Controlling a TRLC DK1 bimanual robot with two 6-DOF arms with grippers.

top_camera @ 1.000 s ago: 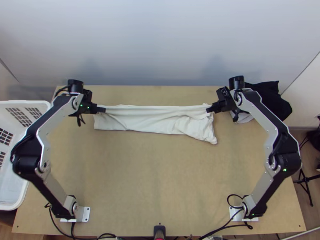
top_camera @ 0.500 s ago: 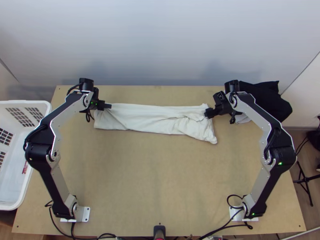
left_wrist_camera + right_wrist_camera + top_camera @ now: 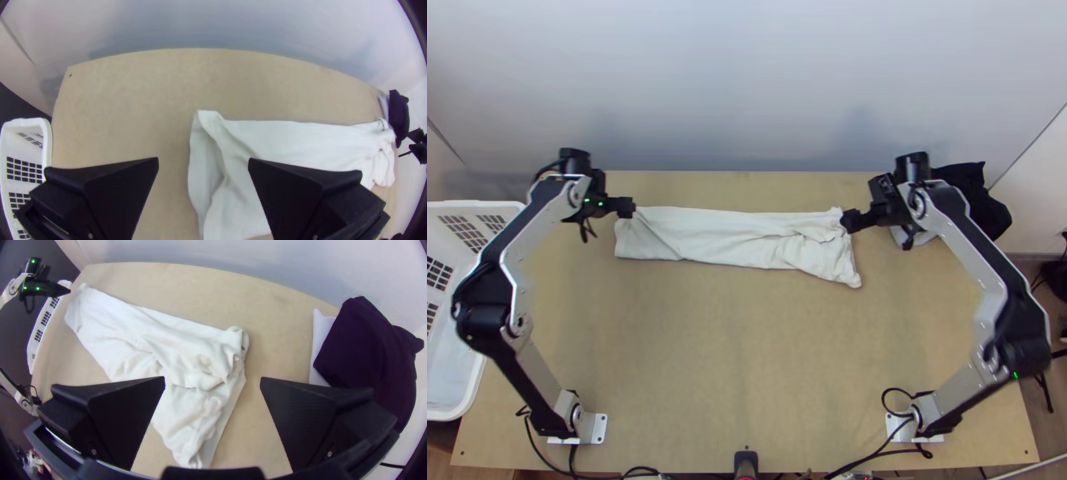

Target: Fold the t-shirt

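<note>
Silver-grey links with black joints — thin black cables, tiny green lights.

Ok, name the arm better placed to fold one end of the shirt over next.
Left, I'd judge. The left gripper is open at the shirt's flatter end. The right gripper is open by the other end, but the cloth there is rumpled, so a clean grip looks harder.

Robotics lab by its looks, two arms mounted on a wooden table, trailing cables
</note>
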